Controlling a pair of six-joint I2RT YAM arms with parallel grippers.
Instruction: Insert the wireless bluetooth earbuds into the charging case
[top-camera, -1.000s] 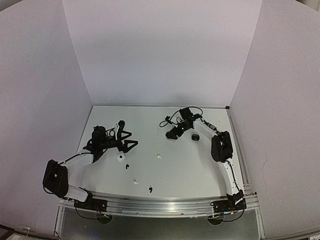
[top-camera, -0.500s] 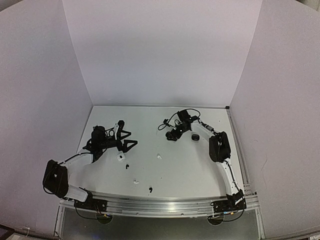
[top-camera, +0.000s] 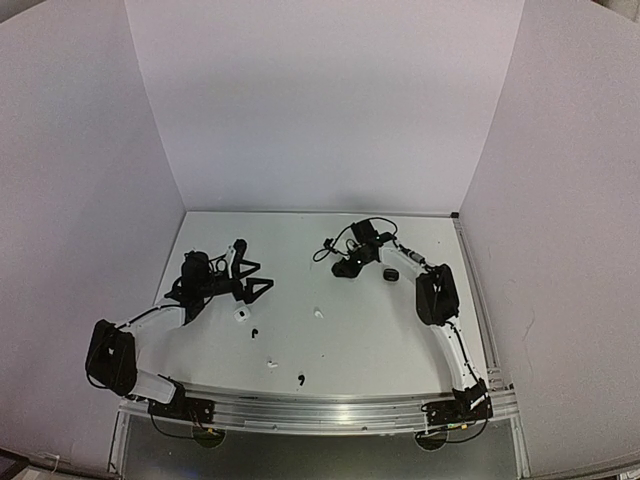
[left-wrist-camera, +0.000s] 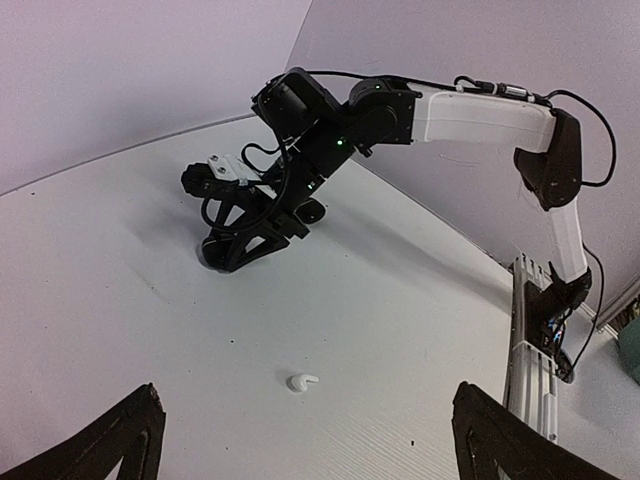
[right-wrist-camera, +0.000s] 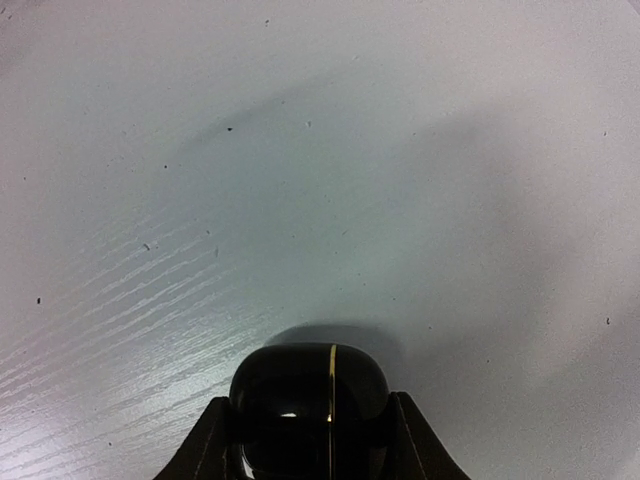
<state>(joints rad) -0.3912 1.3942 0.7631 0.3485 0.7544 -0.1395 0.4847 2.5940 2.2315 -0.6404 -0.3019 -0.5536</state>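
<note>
The right gripper (right-wrist-camera: 308, 415), at the bottom centre of its wrist view, has its fingers pressed against both sides of a black charging case (right-wrist-camera: 300, 380) with a thin gold seam. The left gripper (top-camera: 255, 267) stands wide and holds nothing. A white earbud (left-wrist-camera: 302, 381) lies on the table (left-wrist-camera: 100, 300), lower centre of the left wrist view.

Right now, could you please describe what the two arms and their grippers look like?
Both the left arm and right arm have white links, bulky black joints and thin black cables. The left gripper and right gripper have black, open-framed triangular fingers.
</note>
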